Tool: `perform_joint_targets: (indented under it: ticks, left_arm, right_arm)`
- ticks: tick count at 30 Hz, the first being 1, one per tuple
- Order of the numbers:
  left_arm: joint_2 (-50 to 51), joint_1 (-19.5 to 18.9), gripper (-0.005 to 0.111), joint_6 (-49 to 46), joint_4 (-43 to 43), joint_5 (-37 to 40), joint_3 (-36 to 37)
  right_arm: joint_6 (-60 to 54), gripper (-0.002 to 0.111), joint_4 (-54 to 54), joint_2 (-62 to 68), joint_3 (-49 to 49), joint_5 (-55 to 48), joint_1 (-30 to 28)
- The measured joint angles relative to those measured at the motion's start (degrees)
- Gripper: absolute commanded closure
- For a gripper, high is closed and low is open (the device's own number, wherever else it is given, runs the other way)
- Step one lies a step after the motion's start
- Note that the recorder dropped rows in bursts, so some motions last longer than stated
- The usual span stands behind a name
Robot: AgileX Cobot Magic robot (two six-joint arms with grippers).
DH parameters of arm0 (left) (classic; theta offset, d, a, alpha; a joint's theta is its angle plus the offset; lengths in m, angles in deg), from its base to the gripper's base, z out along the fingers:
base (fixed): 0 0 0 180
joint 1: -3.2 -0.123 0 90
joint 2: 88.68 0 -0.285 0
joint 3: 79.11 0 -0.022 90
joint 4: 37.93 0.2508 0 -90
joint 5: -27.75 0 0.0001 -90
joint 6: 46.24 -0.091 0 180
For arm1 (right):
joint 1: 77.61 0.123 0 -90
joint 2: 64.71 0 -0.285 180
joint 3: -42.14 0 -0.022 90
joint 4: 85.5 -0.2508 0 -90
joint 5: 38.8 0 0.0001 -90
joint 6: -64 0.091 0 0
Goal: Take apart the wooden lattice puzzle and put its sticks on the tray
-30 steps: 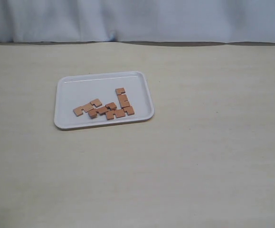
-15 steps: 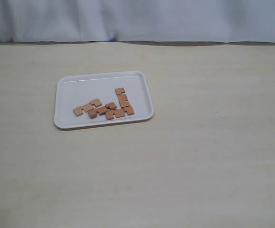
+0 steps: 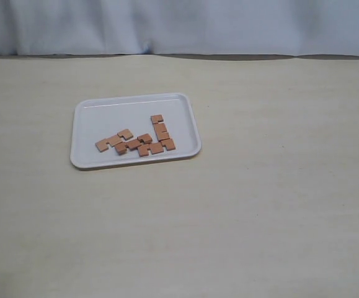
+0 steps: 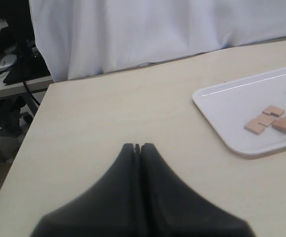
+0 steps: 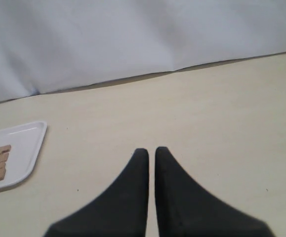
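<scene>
Sticks (image 3: 161, 132) lying on tray (image 3: 105, 115), left pincer (image 4: 137, 146) and right pincer (image 5: 151, 151) closed, empty.

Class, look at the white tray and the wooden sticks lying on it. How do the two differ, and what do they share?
The tray is white; the sticks are reddish-brown. The tray is one large piece; the sticks are several small ones, all fitting inside it. The tray has rounded corners; the sticks have square notches. Both lie flat.

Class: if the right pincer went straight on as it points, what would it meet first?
Ahead of the right pincer the bare tabletop looks free; likely the white curtain first, though depth is unclear. The tray lies aside.
</scene>
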Motion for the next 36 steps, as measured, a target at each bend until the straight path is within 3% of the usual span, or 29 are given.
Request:
perform_joint_targets:
  ticks: [18, 36]
  left_arm:
    - [0.0, 0.0, 0.107, 0.0, 0.0, 0.0, 0.0]
    - [0.0, 0.0, 0.107, 0.77, 9.11, 0.0, 0.0]
  right_arm:
    - [-0.12, 0.104, 0.08, 0.0, 0.0, -1.62, 0.0]
    - [-0.12, 0.104, 0.08, 0.0, 0.0, -1.73, 0.0]
